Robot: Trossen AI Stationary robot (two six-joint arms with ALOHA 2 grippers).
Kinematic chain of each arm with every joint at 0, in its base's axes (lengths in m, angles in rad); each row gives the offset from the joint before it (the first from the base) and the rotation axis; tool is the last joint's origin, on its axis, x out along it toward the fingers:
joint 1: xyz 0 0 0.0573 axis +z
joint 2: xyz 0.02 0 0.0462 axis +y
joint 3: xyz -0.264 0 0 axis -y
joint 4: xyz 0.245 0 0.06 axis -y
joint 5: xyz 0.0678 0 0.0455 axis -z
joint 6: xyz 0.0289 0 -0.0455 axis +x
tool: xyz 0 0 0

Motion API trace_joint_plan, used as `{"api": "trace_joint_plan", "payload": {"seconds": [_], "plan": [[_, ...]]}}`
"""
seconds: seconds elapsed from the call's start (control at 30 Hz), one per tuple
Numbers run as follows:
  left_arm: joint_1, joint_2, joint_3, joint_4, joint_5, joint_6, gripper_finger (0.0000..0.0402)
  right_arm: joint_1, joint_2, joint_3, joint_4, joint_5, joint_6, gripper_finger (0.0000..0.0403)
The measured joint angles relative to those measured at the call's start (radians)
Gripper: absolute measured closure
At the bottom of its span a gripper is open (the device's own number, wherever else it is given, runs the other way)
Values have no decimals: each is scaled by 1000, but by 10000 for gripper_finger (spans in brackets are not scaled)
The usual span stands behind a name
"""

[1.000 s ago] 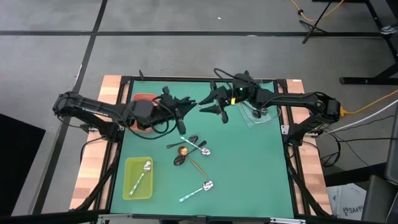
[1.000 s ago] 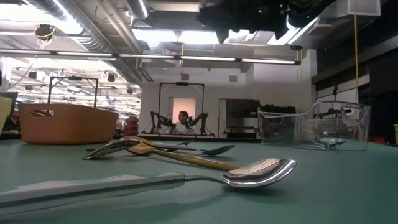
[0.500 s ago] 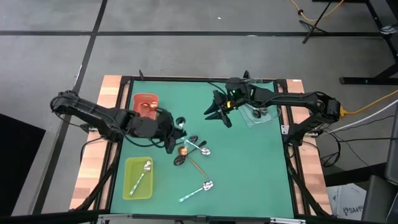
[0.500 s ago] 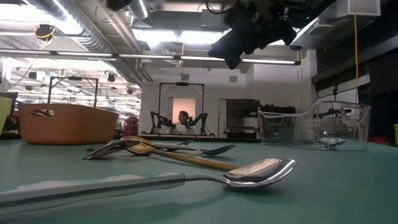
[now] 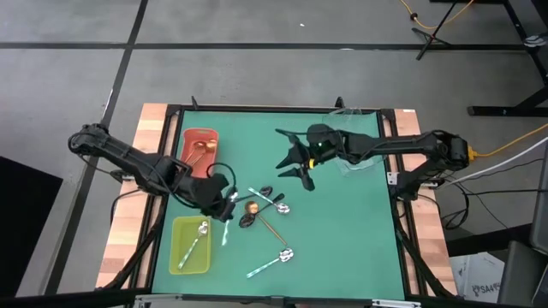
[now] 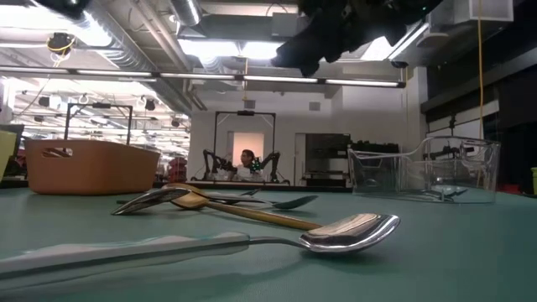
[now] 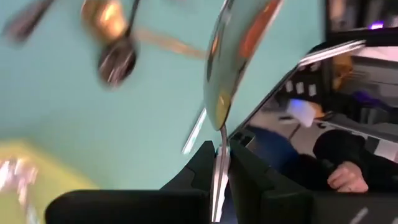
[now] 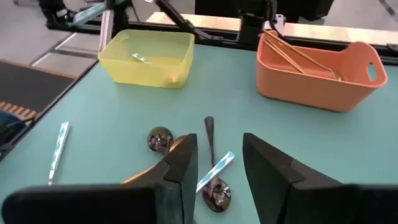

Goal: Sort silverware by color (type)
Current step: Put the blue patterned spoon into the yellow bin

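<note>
Looking down from the high view, the left claw (image 5: 224,202) hung just beside the yellow tray (image 5: 190,245), pinching a mint spoon (image 5: 226,224) whose handle pointed down past its fingertips; just to its other side lay the pile of spoons (image 5: 261,204), and behind it sat the red tray (image 5: 199,145) with copper spoons inside. The right claw (image 5: 291,162) hovered above the green mat (image 5: 342,231) with its fingers spread and nothing between them, the pile a little ahead of it and the clear tray (image 5: 355,158) behind its wrist. A lone mint spoon (image 5: 272,263) lay well apart from both claws, near the table's front edge. From the low view, that lone spoon (image 6: 210,241) filled the foreground, with the pile (image 6: 210,201) behind it and the dark right claw (image 6: 310,46) overhead. From the left wrist view, the held spoon (image 7: 224,93) stood clamped by its handle between the fingers (image 7: 199,171), bowl outward. From the right wrist view, the spread fingers (image 8: 180,165) framed two spoons of the pile (image 8: 211,180), with both coloured trays beyond.
</note>
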Motion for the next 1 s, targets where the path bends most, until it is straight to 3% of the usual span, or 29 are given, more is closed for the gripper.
{"api": "trace_joint_plan", "payload": {"seconds": [0.2,0.43,0.67,1.0], "plan": [[-42,23,0,-124,110,-216,378,41,0,0,-1,16,-20,287],[-116,90,0,-162,199,-364,378,49,1,0,-6,18,-38,288],[-168,181,0,-193,302,-407,378,49,1,0,-6,18,-38,288],[-197,274,0,-356,355,-385,378,49,1,0,-6,18,-38,288]]}}
